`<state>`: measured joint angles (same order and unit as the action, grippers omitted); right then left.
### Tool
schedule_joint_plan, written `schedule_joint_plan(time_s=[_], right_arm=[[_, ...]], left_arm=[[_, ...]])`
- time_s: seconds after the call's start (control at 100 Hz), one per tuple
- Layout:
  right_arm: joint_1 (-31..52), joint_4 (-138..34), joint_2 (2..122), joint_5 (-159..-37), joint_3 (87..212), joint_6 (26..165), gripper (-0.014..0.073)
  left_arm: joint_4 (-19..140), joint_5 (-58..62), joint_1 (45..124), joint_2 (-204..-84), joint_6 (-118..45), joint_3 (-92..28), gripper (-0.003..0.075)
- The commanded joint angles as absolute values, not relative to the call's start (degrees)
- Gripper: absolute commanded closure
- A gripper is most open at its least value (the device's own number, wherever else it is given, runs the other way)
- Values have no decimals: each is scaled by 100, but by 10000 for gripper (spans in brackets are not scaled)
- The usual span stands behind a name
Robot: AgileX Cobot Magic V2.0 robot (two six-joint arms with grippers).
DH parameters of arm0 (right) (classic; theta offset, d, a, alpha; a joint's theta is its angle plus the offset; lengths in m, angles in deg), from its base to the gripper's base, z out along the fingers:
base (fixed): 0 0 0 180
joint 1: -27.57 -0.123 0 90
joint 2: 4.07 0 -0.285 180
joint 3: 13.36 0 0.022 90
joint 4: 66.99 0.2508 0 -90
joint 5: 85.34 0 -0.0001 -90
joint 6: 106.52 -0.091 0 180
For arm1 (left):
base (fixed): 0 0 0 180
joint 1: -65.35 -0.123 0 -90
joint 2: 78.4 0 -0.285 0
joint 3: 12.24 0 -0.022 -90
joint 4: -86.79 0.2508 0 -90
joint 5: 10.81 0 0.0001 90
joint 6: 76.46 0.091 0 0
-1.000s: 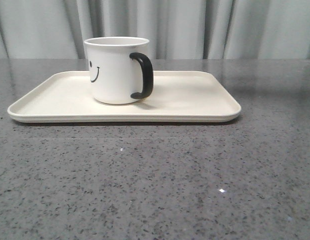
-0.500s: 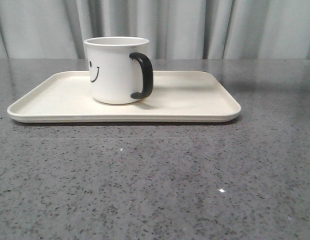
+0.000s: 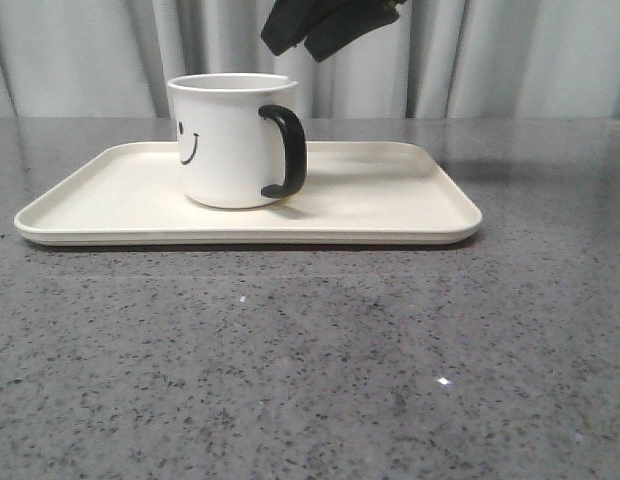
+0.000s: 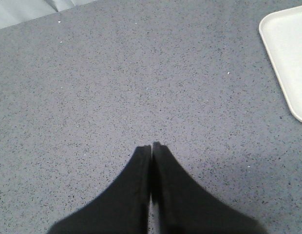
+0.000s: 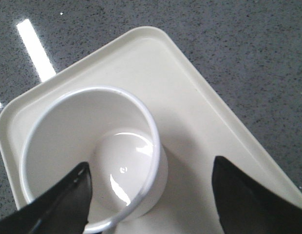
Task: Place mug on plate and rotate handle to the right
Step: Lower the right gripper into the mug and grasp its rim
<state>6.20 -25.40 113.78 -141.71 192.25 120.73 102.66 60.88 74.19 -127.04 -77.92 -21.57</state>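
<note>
Mug (image 3: 230,140) stands upright on plate (image 3: 390,200), handle (image 3: 286,150) pointing right. Right end effector (image 5: 151,195) hovers above it, wide open and empty. Left end effector (image 4: 151,148) is closed, empty, over bench (image 4: 92,87).

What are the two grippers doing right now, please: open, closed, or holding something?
Left gripper: closed, holding nothing, over bare table.
Right gripper: open, empty, above the mug on the plate.

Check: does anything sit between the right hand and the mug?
Nothing. In the front view only curtain shows between the right hand and the mug rim; the right wrist view shows its open fingers above the mug.
</note>
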Motion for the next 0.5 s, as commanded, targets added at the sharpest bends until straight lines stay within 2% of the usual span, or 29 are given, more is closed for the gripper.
schedule_joint_plan(time_s=[0.0, 0.49], right_arm=[[564, -2224, 11158, -13969, 19413, 12069, 78], [523, -2085, 11329, -13811, 19413, 12069, 78]], left_arm=[[10331, 5733, 7399, -12714, -7839, -2038, 740], [10331, 5733, 7399, -12714, -7839, -2038, 740]])
